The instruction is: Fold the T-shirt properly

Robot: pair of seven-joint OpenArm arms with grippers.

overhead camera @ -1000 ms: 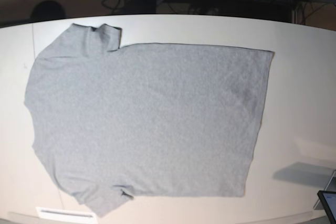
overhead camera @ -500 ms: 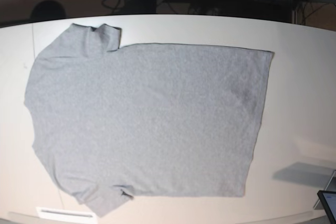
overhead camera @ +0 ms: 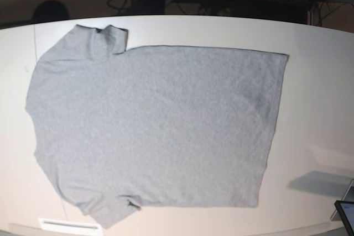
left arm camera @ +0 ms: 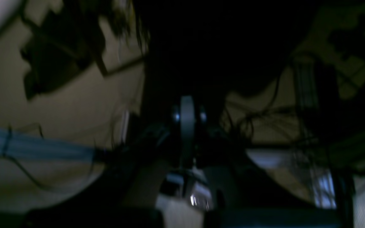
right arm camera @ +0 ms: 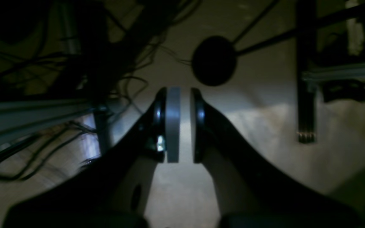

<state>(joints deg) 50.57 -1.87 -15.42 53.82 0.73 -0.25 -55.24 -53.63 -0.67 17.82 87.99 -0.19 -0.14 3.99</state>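
Left wrist view: dim and blurred; left end effector [left arm camera: 187, 126] clamped fully together, empty, aimed at dark cables and floor, no cloth in sight.

Right wrist view: right end effector [right arm camera: 182, 125] parted by a narrow slit, gripping nothing, over bare floor beside a round black base [right arm camera: 214, 60].

Base view: T-shirt [overhead camera: 155, 125] spread flat on the white desk [overhead camera: 315, 92], plain side up, collar end left, hem right, sleeves spread out. No fold made yet; seemingly all folding left.
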